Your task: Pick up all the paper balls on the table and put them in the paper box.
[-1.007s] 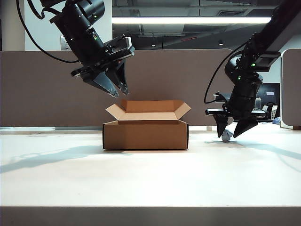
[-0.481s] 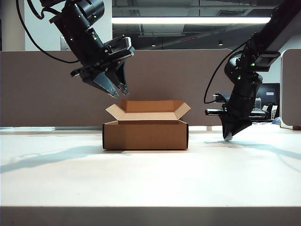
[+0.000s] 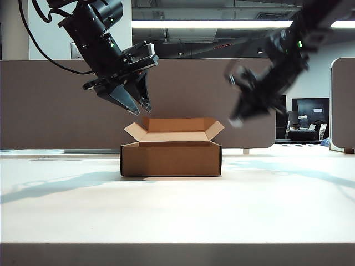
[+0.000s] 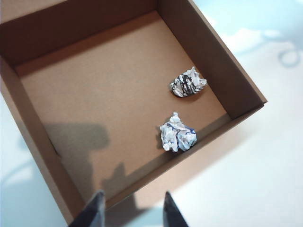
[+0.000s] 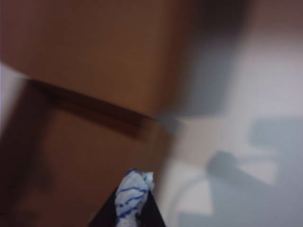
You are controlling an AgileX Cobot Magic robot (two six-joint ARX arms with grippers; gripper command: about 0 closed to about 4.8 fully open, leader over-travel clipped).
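Brown cardboard is sitting mid-table: the box (image 3: 171,146), flaps folded out, and the right gripper (image 3: 237,119) is sweeping in toward it, blurred and high, up off the table (image 3: 177,210) where a second ago it was straddling a ball with jaws spread. It is now nearing the box's right flap from the side, with free air under it and bare tabletop all around. The left gripper (image 3: 135,104) is hanging above the box's left rear edge exactly as before, so the right arm is getting only the right half of the opening to come in over.

Left wrist view: two balls, one (image 4: 188,82) by the wall and one (image 4: 177,137) near the rim, are already lying inside, apart from each other. The left gripper (image 4: 131,213) is standing unclenched and empty over the rim.

Right wrist view: the right gripper (image 5: 131,208) is pinching the third ball (image 5: 133,195), blue-marked, between closed tips, with blurred cardboard passing beneath. That reads as the last ball on its way; the flap edge is the thing to clear.
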